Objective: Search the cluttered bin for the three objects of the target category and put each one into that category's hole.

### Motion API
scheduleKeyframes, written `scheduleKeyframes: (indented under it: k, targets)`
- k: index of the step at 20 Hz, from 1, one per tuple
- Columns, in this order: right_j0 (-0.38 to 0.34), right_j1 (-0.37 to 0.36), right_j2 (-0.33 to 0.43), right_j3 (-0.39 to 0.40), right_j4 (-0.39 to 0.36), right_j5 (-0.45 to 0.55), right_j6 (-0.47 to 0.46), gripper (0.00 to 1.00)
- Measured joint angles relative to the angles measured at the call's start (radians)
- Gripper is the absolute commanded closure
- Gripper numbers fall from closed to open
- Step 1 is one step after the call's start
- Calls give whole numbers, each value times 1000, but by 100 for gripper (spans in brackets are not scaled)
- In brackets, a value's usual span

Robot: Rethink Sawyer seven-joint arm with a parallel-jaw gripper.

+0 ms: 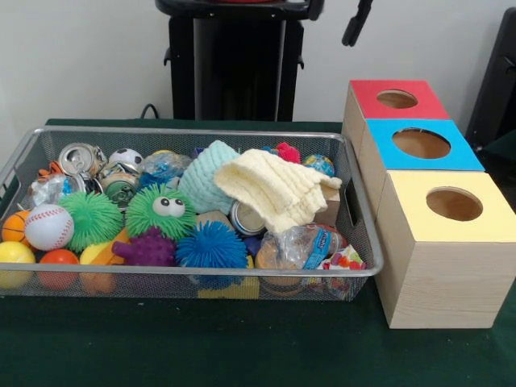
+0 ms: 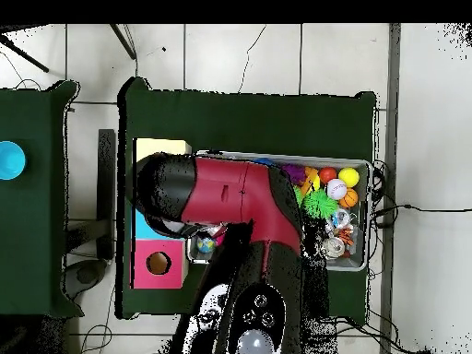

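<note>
A wire mesh bin (image 1: 355,211) is set on the green-covered table (image 1: 242,355); it is filled to the rim. Along its left end are held a yellow ball (image 1: 14,256), an orange ball (image 1: 58,261), a baseball (image 1: 48,226) and a small basketball (image 1: 14,226). Crushed cans (image 1: 81,158) and a miniature football (image 1: 125,158) are kept at the back left. Toward the middle are found a green spiky ball with eyes (image 1: 161,211), a purple knobbed ball (image 1: 148,247) and a blue spiky ball (image 1: 211,246). A cream knitted cloth (image 1: 278,188) is laid over a teal one (image 1: 203,175). Crumpled plastic bottles (image 1: 302,246) are lodged at the front right.

Just beside the bin, three wooden boxes are ranged in a row, each with one round hole: red-topped (image 1: 397,98), blue-topped (image 1: 421,143), yellow-topped (image 1: 451,204). Nothing can be seen inside the holes.

In the overhead view, the red and black arm (image 2: 244,198) is stretched above the boxes and the bin's end. The gripper's fingers can be made out at the top edge of the front view, holding nothing, but the gripper's opening cannot be told.
</note>
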Motion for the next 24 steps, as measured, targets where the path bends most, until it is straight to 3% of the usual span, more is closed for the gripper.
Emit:
scheduleKeyframes:
  k: [11,24]
  targets:
    - [-15,81,37,-50,10,-27,0,0]
    - [-12,225,85,-261,13,-26,0,0]
